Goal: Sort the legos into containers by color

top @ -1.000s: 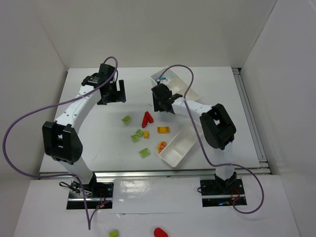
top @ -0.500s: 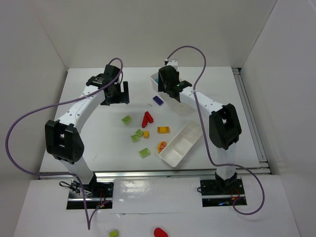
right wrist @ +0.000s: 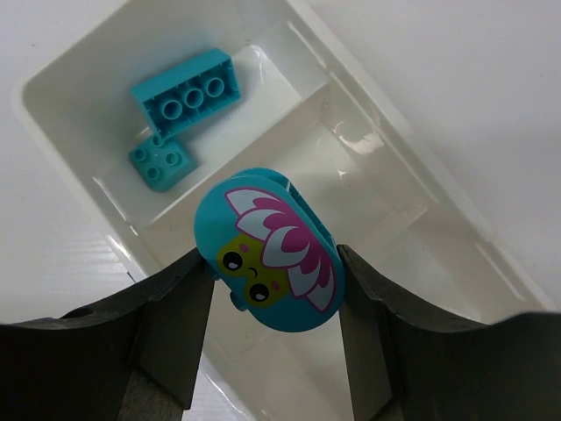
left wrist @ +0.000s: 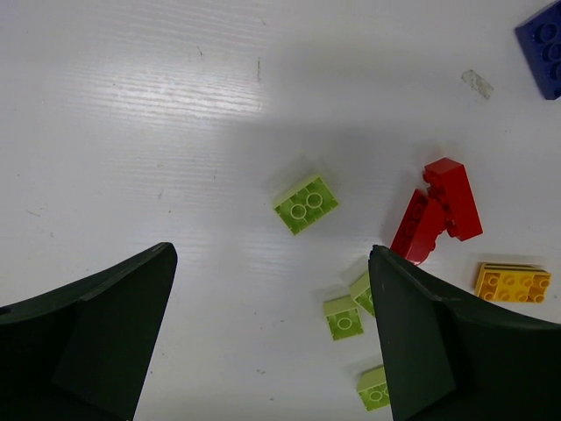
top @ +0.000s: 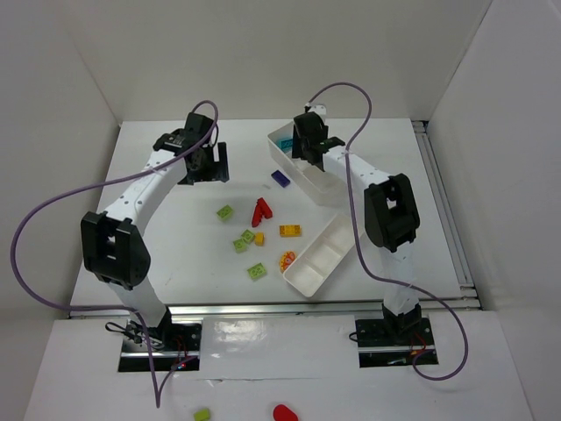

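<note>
Right wrist view: the right gripper (right wrist: 270,263) pinches a rounded teal piece (right wrist: 263,232) printed with a flower face, one finger against each side. It hangs above the far tray (right wrist: 377,189), near the divider of the end compartment. That compartment holds two teal bricks (right wrist: 186,92), a long one and a small one touching at a corner.

Seen from the top, this tray lies slantwise at the back of the table (top: 158,254). The near tray (top: 320,256) lies slantwise in front of it, apart from it.

The left gripper (left wrist: 272,263) hovers over the table with its fingers spread wide and nothing between them. Below it a lime brick (left wrist: 305,203) lies hollow underside up. To its right, two red bricks (left wrist: 451,197) touch each other, with an orange brick (left wrist: 513,282) just beside them. Three smaller lime bricks (left wrist: 344,317) lie close to the right finger. A purple brick (left wrist: 545,44) sits at the view's upper right corner, well apart from the rest.
</note>
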You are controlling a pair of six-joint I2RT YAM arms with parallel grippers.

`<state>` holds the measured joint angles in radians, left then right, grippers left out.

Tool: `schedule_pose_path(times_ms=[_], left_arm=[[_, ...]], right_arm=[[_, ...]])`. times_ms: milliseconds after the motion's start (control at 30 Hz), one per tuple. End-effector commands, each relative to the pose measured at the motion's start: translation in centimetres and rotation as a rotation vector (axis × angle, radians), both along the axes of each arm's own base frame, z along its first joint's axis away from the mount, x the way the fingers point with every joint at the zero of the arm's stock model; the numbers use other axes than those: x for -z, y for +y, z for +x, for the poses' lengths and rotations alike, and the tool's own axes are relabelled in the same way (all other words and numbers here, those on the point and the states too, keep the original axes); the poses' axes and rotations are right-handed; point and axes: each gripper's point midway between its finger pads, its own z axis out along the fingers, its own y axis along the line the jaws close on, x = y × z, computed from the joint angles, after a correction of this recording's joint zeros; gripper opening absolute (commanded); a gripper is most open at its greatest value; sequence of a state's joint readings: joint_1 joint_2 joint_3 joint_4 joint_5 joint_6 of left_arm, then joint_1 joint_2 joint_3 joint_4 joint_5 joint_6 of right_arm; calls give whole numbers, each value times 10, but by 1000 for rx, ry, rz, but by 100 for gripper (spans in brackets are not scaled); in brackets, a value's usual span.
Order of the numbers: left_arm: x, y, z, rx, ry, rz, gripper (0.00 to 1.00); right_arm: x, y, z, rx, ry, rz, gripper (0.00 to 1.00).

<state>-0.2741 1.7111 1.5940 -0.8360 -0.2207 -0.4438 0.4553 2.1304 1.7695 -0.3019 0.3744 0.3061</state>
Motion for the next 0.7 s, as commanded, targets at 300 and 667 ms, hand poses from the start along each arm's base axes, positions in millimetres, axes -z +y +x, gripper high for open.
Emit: schedule_pose_path(times_ms=[300,667], left_arm=[[-11,-2,11,10,-24,18,100],[-12,4,4,1,-8,39,100]], right_arm=[[-35,18,32,-24,-104,75,35],[-84,33,84,-47,-162,134,80]])
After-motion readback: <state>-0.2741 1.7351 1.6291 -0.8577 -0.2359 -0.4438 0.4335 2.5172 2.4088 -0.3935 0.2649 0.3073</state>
